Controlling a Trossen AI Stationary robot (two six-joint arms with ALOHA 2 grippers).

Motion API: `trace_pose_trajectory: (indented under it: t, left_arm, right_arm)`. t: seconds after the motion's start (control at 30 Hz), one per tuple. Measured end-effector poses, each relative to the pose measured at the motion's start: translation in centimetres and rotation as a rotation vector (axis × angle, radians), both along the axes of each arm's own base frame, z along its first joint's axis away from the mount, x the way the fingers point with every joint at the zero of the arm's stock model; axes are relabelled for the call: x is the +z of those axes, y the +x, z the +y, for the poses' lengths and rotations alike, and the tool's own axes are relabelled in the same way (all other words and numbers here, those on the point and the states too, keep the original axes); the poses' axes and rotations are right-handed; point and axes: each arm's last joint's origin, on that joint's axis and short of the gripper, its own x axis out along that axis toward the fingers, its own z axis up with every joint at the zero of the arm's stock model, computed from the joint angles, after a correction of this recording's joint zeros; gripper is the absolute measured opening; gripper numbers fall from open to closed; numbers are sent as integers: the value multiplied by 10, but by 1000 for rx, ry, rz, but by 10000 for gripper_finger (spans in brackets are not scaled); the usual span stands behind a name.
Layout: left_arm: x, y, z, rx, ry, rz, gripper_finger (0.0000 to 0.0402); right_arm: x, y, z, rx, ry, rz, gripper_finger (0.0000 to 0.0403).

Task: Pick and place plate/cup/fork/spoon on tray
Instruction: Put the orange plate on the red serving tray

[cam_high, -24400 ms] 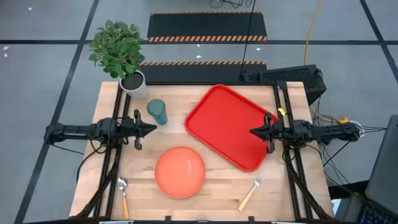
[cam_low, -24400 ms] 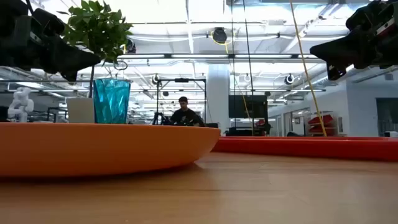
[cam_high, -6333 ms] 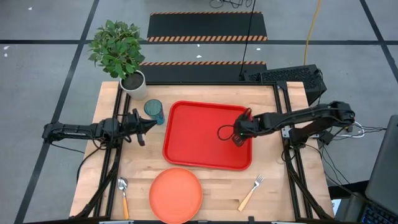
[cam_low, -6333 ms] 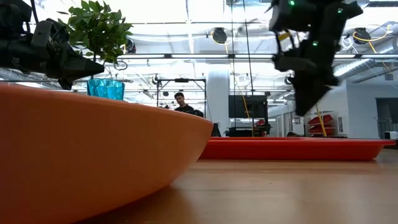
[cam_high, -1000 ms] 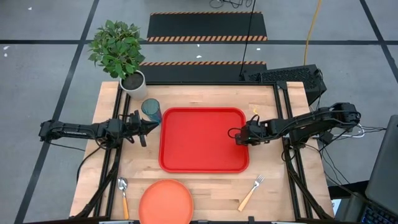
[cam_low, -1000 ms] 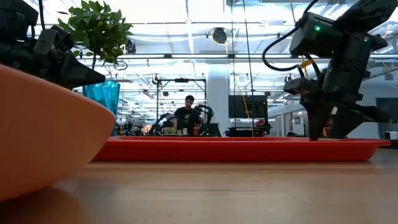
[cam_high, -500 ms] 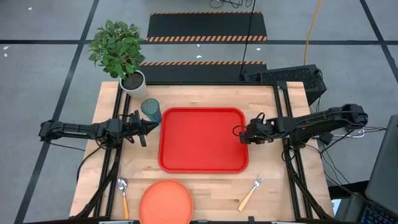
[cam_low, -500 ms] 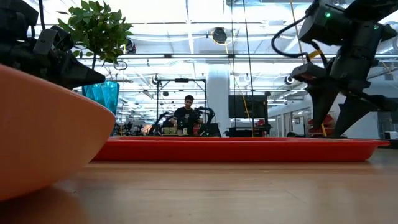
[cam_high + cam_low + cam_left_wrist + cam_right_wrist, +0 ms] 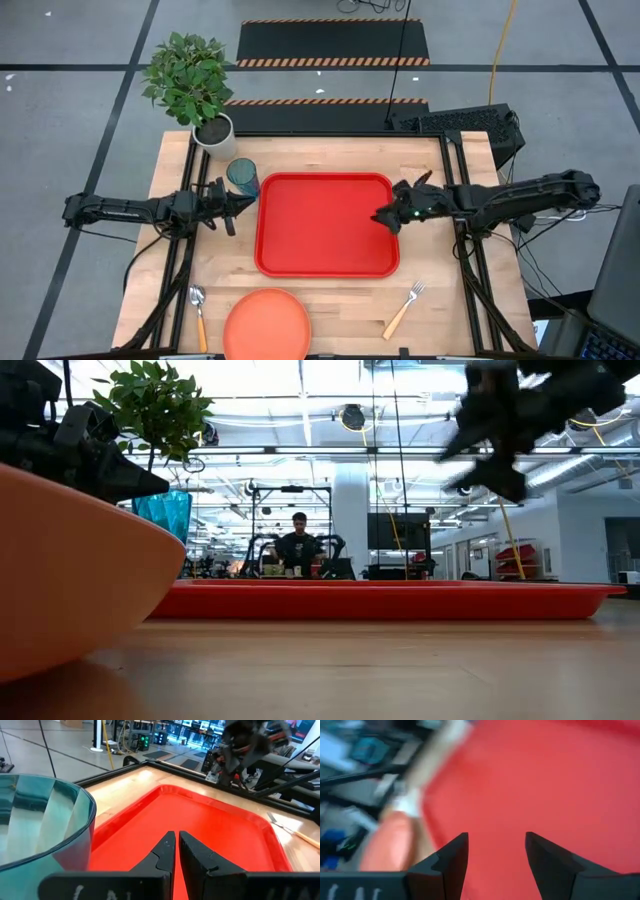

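None of the four items sits on the tray (image 9: 325, 225) yet: the right gripper (image 9: 386, 212), fingers spread and empty over its right rim, seems between steps and must next reach the plate, while the left gripper (image 9: 243, 205) waits closed beside the cup (image 9: 241, 177).

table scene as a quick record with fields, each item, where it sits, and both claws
tray: large rectangular red plastic tray, mid-table, nothing on it
plate: round salmon-orange plastic plate, on the wood at the near edge, off the tray
cup: small translucent teal tumbler, by the tray's far left corner
spoon: silver bowl, orange-tan handle, left of the plate
fork: silver tines, wooden handle, near right of the tray
plant: green plant in a white pot, far left corner
left claw: shut, empty, beside the cup
right claw: open, empty, over the tray's right edge
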Motion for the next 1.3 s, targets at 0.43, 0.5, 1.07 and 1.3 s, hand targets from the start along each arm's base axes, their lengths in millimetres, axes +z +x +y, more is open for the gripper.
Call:
trace_pose_trajectory:
  t: [0.43, 0.5, 1.07, 1.3]
  left_arm:
    - [6, 1, 0, 8, -49, -82, 26]
    - [11, 1, -1, -23, -56, -129, 26]
    - [85, 19, -46, -362, -35, 295, 26]
    - [103, 42, -62, -332, 139, 506, 26]
  right_arm:
    - [-8, 78, 27, 494, -388, -91, 187]
    - [-3, 92, 31, 555, -440, -108, 187]
    - [12, 198, 84, 700, -526, -218, 187]
    - [12, 245, 102, 708, -392, 10, 187]
